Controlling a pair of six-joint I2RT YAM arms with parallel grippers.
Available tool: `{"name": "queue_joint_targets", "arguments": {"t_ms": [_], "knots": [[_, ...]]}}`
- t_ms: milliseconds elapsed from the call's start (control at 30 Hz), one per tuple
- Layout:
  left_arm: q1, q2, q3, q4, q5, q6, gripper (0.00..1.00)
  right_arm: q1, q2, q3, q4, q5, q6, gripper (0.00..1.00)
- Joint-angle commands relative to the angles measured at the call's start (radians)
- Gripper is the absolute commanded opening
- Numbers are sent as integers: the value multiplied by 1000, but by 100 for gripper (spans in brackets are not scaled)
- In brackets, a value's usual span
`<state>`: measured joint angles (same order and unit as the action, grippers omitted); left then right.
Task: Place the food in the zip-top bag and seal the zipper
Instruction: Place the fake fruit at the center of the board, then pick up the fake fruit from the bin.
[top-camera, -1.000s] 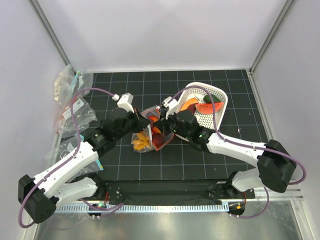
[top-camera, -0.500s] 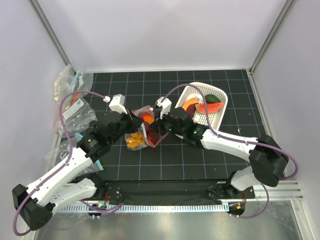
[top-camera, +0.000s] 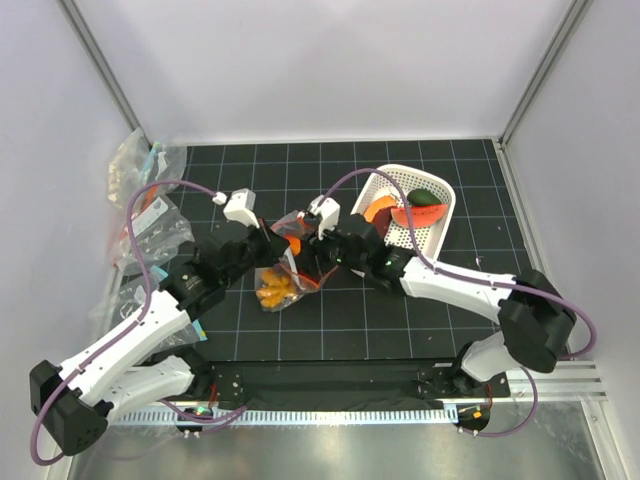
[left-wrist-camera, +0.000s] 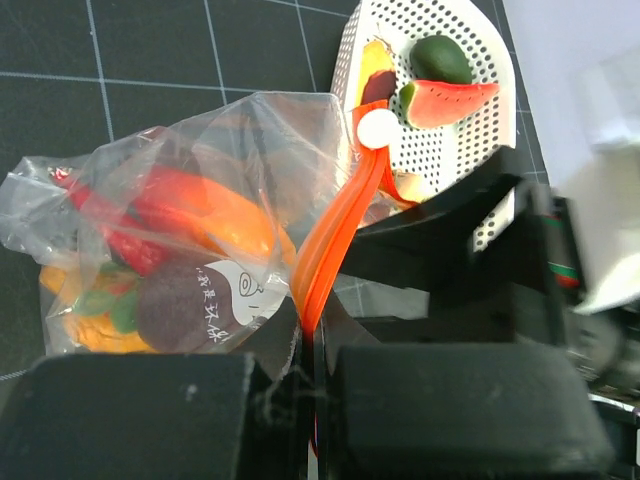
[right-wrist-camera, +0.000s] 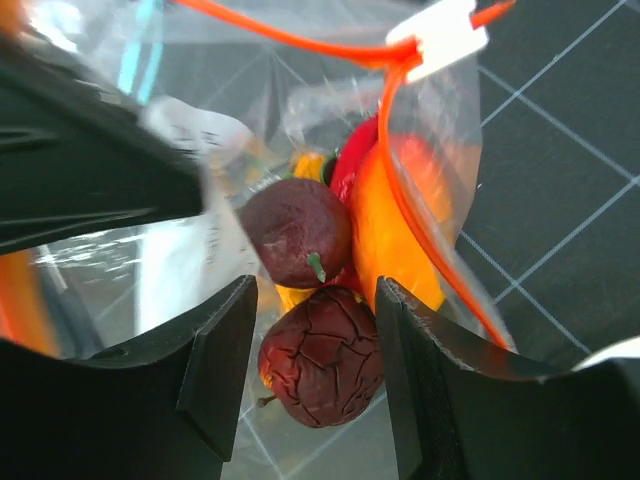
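Two grippers meet at the zip-top bag (top-camera: 278, 272), mid-bench (top-camera: 330, 165), just left of the white basket (left-wrist-camera: 455, 175). The left gripper (left-wrist-camera: 310, 360) is pressed together on the zipper (left-wrist-camera: 335, 225) — the strip runs up from it to the white slider (left-wrist-camera: 378, 128). The right gripper (right-wrist-camera: 314, 330) is spread at the bag's mouth; a dark purple piece (right-wrist-camera: 322, 360) sits between its fingers — contact unclear. Food inside the bag includes a red chili (left-wrist-camera: 120, 240) and an orange piece (left-wrist-camera: 215, 215). A watermelon slice (left-wrist-camera: 447, 100) and a green piece (left-wrist-camera: 442, 58) lie in the basket.
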<state>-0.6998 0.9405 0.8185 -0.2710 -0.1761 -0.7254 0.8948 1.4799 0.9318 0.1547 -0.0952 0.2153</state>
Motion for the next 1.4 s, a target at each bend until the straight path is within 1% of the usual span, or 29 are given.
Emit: {"name": "queue_joint_targets", "arguments": {"t_ms": [0, 100, 167, 300, 333, 367, 433, 467, 533, 567, 600, 633, 800, 833, 900, 933, 967, 1000, 1100, 1267, 1300, 1367], "knots": [[2, 17, 24, 49, -5, 15, 1, 7, -107, -8, 46, 26, -14, 58], [3, 32, 27, 47, 7, 12, 1, 6, -156, -31, 46, 54, -22, 57], [2, 41, 28, 47, 3, 14, 1, 6, -211, -62, 60, 90, -30, 53], [2, 53, 36, 42, 13, 14, 1, 6, -320, -103, 68, 233, -48, 46], [0, 53, 33, 41, 13, 9, 1, 6, -360, -132, 78, 285, -45, 44], [2, 55, 33, 44, 13, 11, 1, 4, -378, -146, 85, 386, -41, 39], [2, 58, 34, 42, 12, 12, 1, 0, -408, -178, 94, 495, -36, 35], [2, 60, 36, 41, 13, 12, 1, -3, -429, -183, 91, 581, -24, 34], [2, 60, 36, 42, 13, 11, 1, -13, -444, -191, 74, 646, -8, 35], [2, 60, 33, 44, 12, 9, 1, -17, -449, -192, 68, 673, 13, 41], [2, 61, 33, 46, 10, 9, 1, -23, -449, -195, 56, 707, 28, 45], [2, 66, 33, 46, 9, 11, 1, -34, -448, -197, 54, 719, 38, 47], [2, 67, 36, 41, 13, 8, 1, -95, -411, -165, -12, 766, 116, 47], [2, 67, 34, 44, 12, 7, 1, -112, -408, -163, -36, 756, 134, 47], [2, 76, 37, 44, 16, 9, 1, -184, -408, -174, -49, 718, 188, 47], [2, 78, 42, 44, 21, 12, 1, -210, -409, -177, -50, 660, 208, 48], [2, 83, 44, 42, 29, 11, 1, -273, -409, -180, -55, 629, 228, 48], [2, 83, 42, 41, 35, 9, 1, -296, -411, -183, -67, 585, 267, 47], [0, 86, 38, 47, 21, 3, 1, -356, -411, -195, -73, 569, 298, 49], [2, 93, 47, 41, 38, 7, 1, -379, -383, -182, -90, 591, 337, 53], [0, 92, 44, 39, 35, 3, 1, -381, -379, -180, -98, 606, 352, 80], [2, 89, 41, 42, 26, 4, 1, -381, -357, -182, -109, 665, 396, 93]]}}
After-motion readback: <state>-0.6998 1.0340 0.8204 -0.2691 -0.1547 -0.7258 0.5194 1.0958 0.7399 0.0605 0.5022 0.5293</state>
